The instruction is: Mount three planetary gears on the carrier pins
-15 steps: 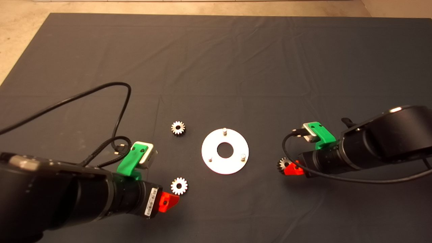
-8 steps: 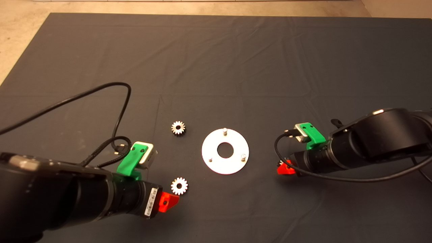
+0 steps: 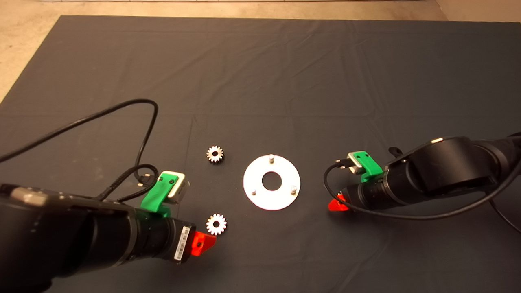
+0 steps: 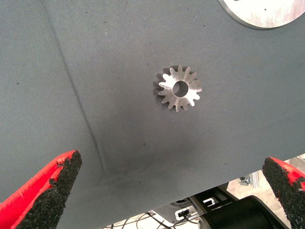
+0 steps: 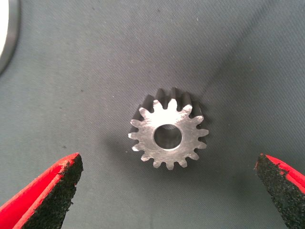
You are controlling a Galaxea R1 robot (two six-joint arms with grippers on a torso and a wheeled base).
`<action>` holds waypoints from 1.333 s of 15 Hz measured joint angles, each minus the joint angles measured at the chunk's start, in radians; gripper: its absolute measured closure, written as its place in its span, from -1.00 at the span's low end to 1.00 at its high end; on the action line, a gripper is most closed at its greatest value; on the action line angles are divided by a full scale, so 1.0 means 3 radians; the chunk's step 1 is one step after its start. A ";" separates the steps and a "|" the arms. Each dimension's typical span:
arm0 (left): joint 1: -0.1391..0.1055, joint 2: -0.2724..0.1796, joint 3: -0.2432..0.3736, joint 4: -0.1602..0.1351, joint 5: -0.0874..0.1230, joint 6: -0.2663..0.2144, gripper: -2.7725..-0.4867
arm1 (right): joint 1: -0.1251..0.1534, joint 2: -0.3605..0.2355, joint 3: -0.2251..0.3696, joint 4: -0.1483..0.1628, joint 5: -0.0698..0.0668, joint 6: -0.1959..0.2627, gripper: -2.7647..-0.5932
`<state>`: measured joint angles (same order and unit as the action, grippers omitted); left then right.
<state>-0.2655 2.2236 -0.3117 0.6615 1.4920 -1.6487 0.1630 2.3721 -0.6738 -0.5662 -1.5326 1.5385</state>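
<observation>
A flat silver disc (image 3: 281, 197) lies mid-mat with three carrier pins (image 3: 270, 157) standing bare around its centre hole. Two planetary gears lie flat left of it: one (image 3: 218, 156) farther back, one (image 3: 220, 226) nearer the front. My left gripper (image 3: 203, 241) sits just left of the nearer gear (image 4: 167, 85), open, with that gear ahead of its spread fingers (image 4: 47, 188). My right gripper (image 3: 337, 204) hovers right of the disc, open, over a third gear (image 5: 145, 138), which lies flat between its fingers (image 5: 52, 191). The head view hides this gear under the gripper.
A black cable (image 3: 122, 110) loops over the mat left of the back gear. The mat's far edge meets a beige floor (image 3: 24, 24). The disc's rim (image 4: 262, 14) shows in the left wrist view.
My right arm has moved left, toward the disc, and now covers the gear that showed beside its finger a second ago. The left arm, the disc and both left gears have not moved.
</observation>
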 joint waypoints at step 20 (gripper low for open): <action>0.0000 -0.0016 0.0000 0.0001 -0.0001 0.0001 -0.99 | -0.0196 0.0027 -0.0114 -0.0192 -0.0001 -0.0126 -0.16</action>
<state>-0.2655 2.2187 -0.3117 0.6619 1.4917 -1.6485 0.1043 2.3802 -0.7081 -0.6238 -1.5328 1.5009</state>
